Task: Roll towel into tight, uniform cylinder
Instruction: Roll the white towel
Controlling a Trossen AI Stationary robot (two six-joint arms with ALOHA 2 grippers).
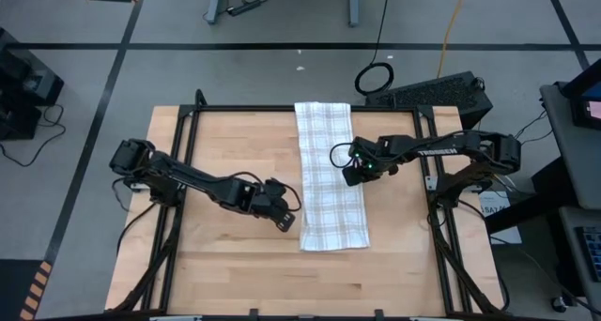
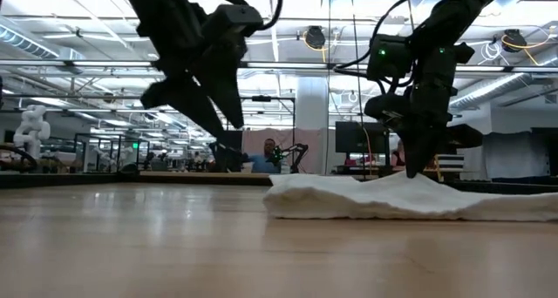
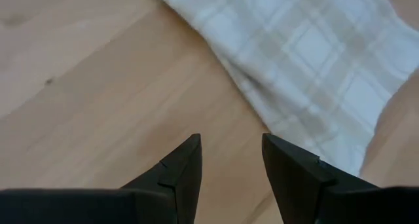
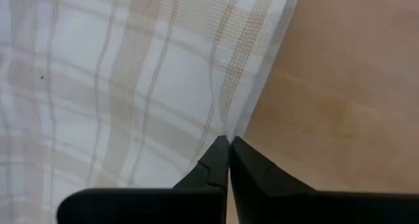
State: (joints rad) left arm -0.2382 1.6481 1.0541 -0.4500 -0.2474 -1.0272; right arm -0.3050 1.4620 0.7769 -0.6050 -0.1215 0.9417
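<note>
The towel (image 1: 329, 175), white with a faint beige check, lies on the wooden table as a long narrow strip running from the far edge toward the near side. In the low view the towel (image 2: 349, 198) rests flat on the table. My right gripper (image 1: 354, 175) stands at the strip's right edge, about mid-length, shut on it (image 4: 228, 145). My left gripper (image 1: 282, 215) hovers open over bare wood just left of the towel's near end, with nothing between its fingers (image 3: 230, 145); the towel's near corner (image 3: 353, 152) lies ahead of them. My right gripper pinches the towel's right long edge (image 4: 229, 129) between its two shut fingers, about halfway along the strip. The fingers come from above, pointing steeply down. The cloth rises in a small peak (image 2: 411, 181) at the fingertips, while the remainder of the towel lies on the table.
A black frame (image 1: 188, 124) borders the tabletop (image 1: 235, 265), with bare wood left of the towel and near the front edge. A black box (image 1: 432, 91) and a cable loop (image 1: 374, 77) sit beyond the far right corner. A person (image 2: 268, 154) shows in the room behind.
</note>
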